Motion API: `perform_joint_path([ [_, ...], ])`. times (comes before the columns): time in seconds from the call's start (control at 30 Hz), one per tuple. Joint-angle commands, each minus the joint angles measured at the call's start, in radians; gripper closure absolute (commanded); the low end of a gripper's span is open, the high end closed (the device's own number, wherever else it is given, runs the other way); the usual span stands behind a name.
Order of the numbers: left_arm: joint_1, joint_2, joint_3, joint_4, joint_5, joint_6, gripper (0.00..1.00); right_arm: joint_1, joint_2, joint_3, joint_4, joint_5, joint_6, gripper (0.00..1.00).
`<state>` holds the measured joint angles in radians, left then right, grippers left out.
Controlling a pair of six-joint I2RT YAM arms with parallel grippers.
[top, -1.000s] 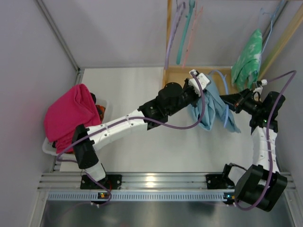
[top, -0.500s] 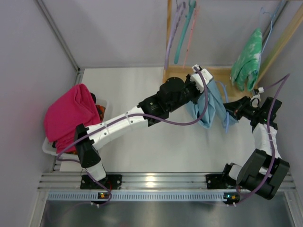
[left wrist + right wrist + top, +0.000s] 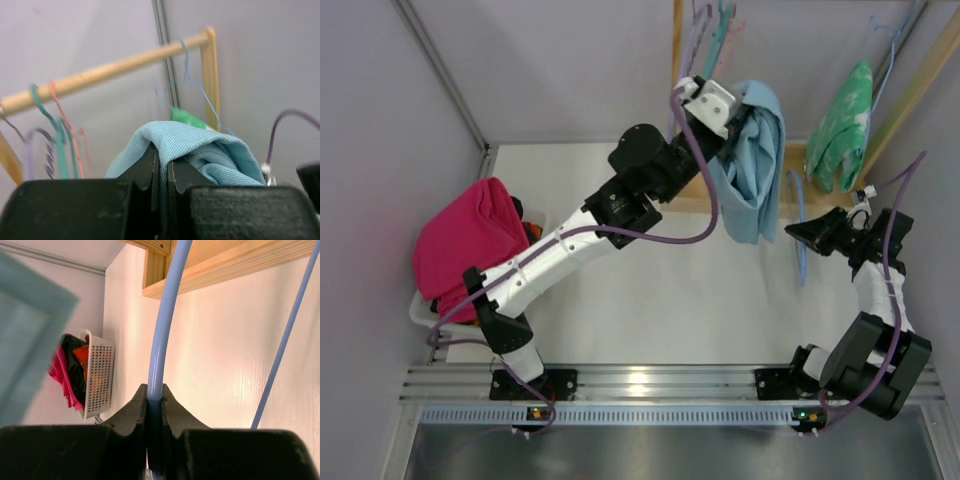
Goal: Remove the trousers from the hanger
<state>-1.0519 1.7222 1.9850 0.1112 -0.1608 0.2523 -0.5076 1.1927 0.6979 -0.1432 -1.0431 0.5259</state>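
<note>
While hanging from the left gripper (image 3: 732,105), light-blue trousers (image 3: 755,170) pinched tight, upper centre.
Right gripper (image 3: 802,232) clamped on blue hanger (image 3: 800,265), just right of the trousers.

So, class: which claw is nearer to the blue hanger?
Right. The right claw is shut on the blue hanger itself. The left claw is apart from it, further left in the top view, shut on the light blue trousers.
</note>
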Motion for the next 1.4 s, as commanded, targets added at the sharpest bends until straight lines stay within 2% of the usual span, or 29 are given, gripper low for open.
perform_joint_path([
  [0.0, 0.007, -0.096, 0.081, 0.351, -0.01, 0.012, 1.0, -0.026, 0.007, -0.015, -0.015, 0.091, -0.04, 1.0],
  [0.13, 0.007, -0.159, -0.01, 0.314, 0.0, -0.014, 1.0, -0.026, -0.022, 0.012, -0.015, 0.063, -0.017, 1.0],
  [0.27, 0.007, -0.266, -0.188, 0.269, 0.012, -0.06, 1.0, -0.026, -0.054, 0.04, -0.024, 0.051, -0.014, 1.0],
  [0.53, 0.007, -0.469, -0.419, 0.231, -0.039, -0.107, 1.0, -0.025, -0.065, 0.09, -0.048, 0.035, -0.02, 1.0],
  [0.73, 0.006, -0.597, -0.59, 0.228, -0.2, -0.048, 1.0, -0.023, -0.067, 0.104, -0.045, 0.035, -0.006, 1.0],
  [0.83, 0.084, -0.634, -0.614, 0.206, -0.186, -0.134, 1.0, -0.022, -0.073, 0.104, -0.038, 0.037, 0.009, 1.0],
  [1.1, 0.433, -0.739, -0.634, 0.053, -0.165, -0.416, 1.0, -0.006, -0.053, 0.124, -0.029, 0.049, 0.023, 1.0],
  [1.37, 0.82, -0.865, -0.617, -0.025, -0.114, -0.527, 1.0, 0.015, -0.009, 0.12, 0.022, 0.052, 0.06, 1.0],
])
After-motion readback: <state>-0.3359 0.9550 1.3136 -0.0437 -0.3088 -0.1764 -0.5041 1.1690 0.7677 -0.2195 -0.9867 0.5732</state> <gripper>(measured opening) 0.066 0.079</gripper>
